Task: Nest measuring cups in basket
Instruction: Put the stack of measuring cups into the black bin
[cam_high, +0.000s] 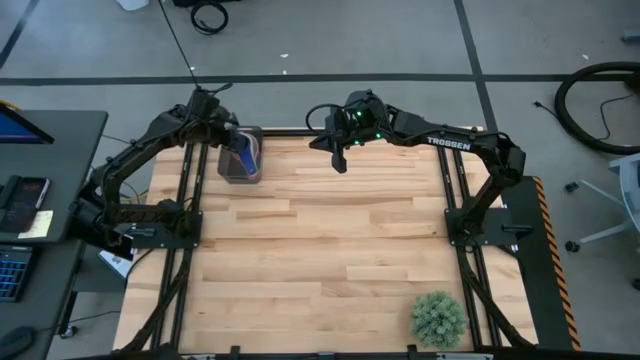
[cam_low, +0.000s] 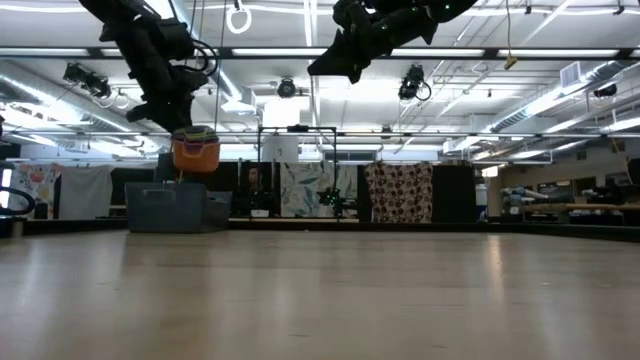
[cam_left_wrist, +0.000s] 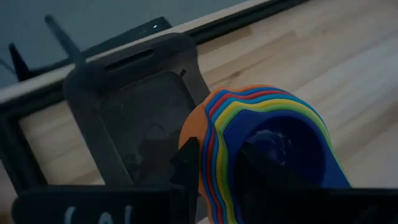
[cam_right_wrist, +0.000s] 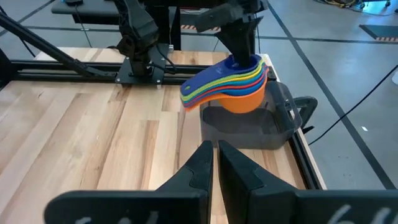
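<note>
Nearest the front edge of the wooden surface (cam_high: 320, 250) sits a spiky green plant ball (cam_high: 438, 318), well apart from everything else and no part of the job. The broad middle of the surface carries nothing.

Toward the far edge, the right gripper (cam_right_wrist: 214, 163) hangs above the boards with its fingers all but closed and nothing between them; it appears to be waiting, pointed toward the work beside it.

At the far left corner the left gripper (cam_right_wrist: 241, 45) is clamped on the measuring cups (cam_right_wrist: 233, 87), which are already stacked one inside another: orange outermost, then red, yellow, green and blue shells, their flat handles fanned out to one side. The fingers pinch the stack at the rim, one inside the innermost blue cup. The stack hangs in the air directly over the basket (cam_right_wrist: 249, 127), clear of its floor, as the table-height view also shows.

The nesting itself looks finished. What seems left is lowering the stack into the basket, opening the fingers and pulling the arm away.
</note>
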